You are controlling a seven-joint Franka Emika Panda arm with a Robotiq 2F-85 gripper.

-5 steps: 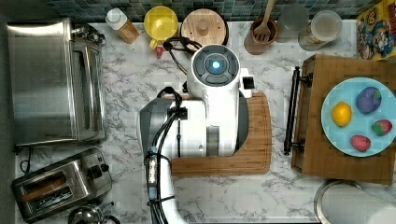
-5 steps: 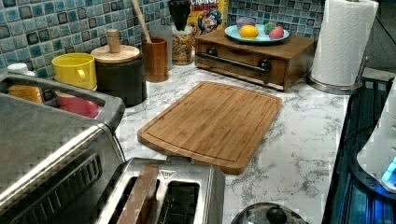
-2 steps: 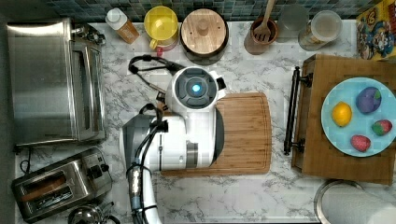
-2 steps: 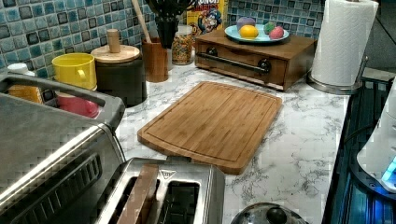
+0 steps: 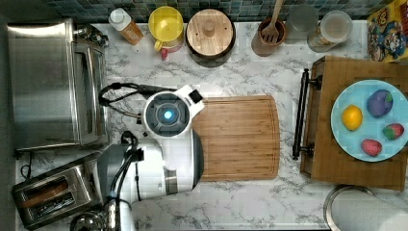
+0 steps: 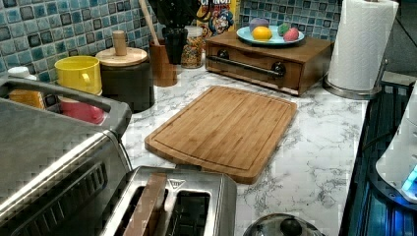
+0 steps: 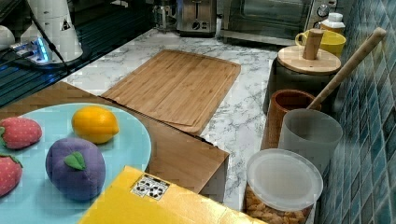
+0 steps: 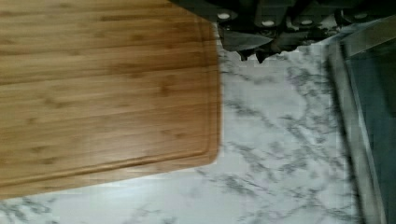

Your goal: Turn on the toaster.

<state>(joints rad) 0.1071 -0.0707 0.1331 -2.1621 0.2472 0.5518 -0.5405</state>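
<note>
The toaster (image 5: 50, 195) sat in the top view's bottom left corner, on the white marble counter (image 5: 240, 207). It was well apart from the gripper (image 8: 254, 51). It was a small, shiny steel box with two long slots on top. We saw something flat and brown standing in one slot. Its long side ran almost along the top view's left-to-right line, a little tilted. In the right view its end with the black knobs faced the camera (image 7: 196, 16).

The gripper looked dark and bumpy in the wrist view. We could not tell if it was open or closed. It hung over the bare marble. Just beside it on one side was the rounded corner of the wooden cutting board (image 8: 102, 93), smooth and striped, with a thin groove near its edge. On its other side was the big steel toaster oven (image 8: 369, 121) with its glass door.
</note>
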